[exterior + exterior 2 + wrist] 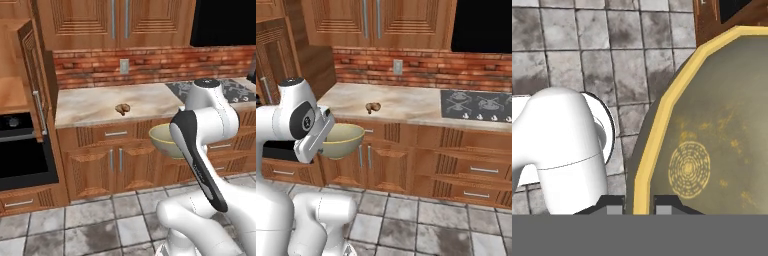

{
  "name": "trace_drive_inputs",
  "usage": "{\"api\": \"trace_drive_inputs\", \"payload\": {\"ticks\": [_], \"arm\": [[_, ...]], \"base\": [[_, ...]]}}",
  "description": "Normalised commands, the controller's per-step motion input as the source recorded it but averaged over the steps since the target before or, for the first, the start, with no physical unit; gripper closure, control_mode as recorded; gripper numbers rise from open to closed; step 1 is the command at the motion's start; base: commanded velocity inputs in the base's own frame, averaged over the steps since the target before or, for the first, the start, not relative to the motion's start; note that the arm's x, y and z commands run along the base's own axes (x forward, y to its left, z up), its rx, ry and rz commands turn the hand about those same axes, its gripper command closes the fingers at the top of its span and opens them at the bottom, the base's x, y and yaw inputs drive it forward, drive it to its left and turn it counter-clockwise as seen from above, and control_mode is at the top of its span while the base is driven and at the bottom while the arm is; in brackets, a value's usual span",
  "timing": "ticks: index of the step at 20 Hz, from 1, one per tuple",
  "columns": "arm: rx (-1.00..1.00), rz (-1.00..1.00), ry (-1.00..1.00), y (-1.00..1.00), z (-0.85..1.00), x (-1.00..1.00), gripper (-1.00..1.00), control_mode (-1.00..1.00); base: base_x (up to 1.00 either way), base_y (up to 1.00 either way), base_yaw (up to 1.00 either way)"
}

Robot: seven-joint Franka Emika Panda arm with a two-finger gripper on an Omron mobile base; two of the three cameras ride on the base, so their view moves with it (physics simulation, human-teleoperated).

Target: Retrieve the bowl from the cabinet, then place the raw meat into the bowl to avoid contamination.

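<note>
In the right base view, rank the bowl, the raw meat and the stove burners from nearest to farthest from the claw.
1. The bowl: held at its rim by the claw, out in front of the lower drawers.
2. The raw meat: on the counter, behind and above the bowl.
3. The stove burners: far right on the counter.

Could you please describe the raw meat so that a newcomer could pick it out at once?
Find the pale stone counter below the red brick wall, left of the black stovetop. Near its middle lies the raw meat, a small lumpy brown-tan piece, the one loose thing on that counter.
</note>
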Motion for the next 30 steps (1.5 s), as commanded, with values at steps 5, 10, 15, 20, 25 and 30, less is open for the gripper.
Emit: {"api": "trace_drive_inputs", "payload": {"ticks": [5,10,15,20,25,30], "arm": [[0.00,0.00,0.00,0.00,0.00,0.00,1.00,1.00],[0.00,0.00,0.00,0.00,0.00,0.00,1.00,1.00],[0.00,0.00,0.00,0.00,0.00,0.00,1.00,1.00],[0.00,0.00,0.00,0.00,0.00,0.00,1.00,1.00],[0.00,0.00,0.00,0.00,0.00,0.00,1.00,1.00],[0.00,0.00,0.00,0.00,0.00,0.00,1.00,1.00]], "base": [[0.38,-0.69,0.09],[0.45,-0.54,0.03],[0.58,-0.34,0.00],[0.70,-0.23,0.00],[0.74,-0.15,0.00],[0.76,-0.14,0.00]]}}
